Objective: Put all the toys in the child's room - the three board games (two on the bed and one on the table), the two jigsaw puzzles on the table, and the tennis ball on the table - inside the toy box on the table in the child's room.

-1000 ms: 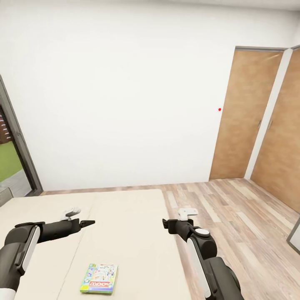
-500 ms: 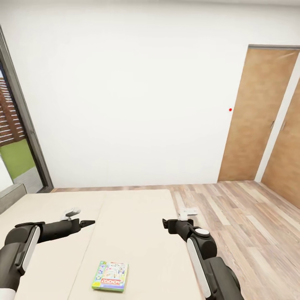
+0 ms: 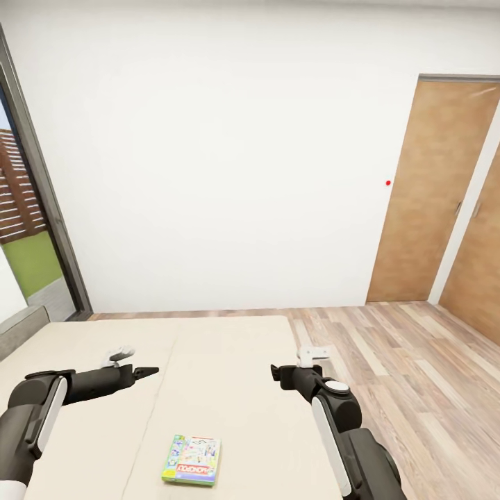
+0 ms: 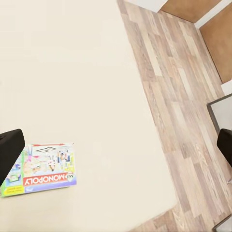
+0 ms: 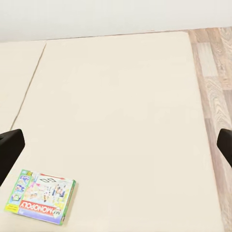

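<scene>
A flat green-edged pastel board game box (image 3: 192, 460) lies on the beige mattress bed (image 3: 229, 389); left gripper (image 3: 147, 371) and right gripper (image 3: 276, 375) hover released, fingers spread.

The bed (image 3: 208, 361) runs off the head view's lower and left edges, so its near side can't be fully seen. The headboard (image 3: 21, 326) shows as a grey sliver at the left edge. The window (image 3: 28, 229) and the doors (image 3: 434, 194) are cropped at the sides. In the left wrist view a dark finger (image 4: 9, 150) covers the game box's (image 4: 41, 169) corner. Small print on the box is unreadable.
</scene>
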Tool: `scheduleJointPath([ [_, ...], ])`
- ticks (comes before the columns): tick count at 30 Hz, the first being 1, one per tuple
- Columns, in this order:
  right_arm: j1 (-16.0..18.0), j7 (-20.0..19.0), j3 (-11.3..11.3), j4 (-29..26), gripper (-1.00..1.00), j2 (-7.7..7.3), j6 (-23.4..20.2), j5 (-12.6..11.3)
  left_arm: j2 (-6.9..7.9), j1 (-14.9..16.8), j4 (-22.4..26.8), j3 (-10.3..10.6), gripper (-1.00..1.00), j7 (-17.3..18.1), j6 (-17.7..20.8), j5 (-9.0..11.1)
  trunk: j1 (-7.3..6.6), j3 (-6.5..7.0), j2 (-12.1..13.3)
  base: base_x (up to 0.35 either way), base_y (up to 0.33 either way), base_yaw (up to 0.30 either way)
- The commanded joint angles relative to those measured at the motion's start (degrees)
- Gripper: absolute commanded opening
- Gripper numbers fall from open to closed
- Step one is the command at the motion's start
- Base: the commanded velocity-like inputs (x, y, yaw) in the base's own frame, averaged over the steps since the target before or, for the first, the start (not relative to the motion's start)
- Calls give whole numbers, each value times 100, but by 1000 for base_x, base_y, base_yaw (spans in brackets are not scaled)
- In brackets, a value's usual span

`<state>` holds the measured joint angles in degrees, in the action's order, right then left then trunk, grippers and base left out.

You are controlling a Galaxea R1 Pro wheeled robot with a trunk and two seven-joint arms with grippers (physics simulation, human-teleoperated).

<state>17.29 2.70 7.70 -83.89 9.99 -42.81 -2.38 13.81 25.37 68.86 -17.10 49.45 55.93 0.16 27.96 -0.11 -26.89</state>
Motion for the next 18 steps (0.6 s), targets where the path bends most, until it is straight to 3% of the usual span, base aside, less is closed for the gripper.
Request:
scheduleJointPath([
  [1,2,28,4,-5,100,0,-26,-25,-1,3,0,-7,100,21,41,0,2,-2,-4,7,18,1],
  [18,2,24,9,-12,100,0,-26,-25,-1,3,2,-7,100,21,33,1,2,-2,-4,45,28,0],
])
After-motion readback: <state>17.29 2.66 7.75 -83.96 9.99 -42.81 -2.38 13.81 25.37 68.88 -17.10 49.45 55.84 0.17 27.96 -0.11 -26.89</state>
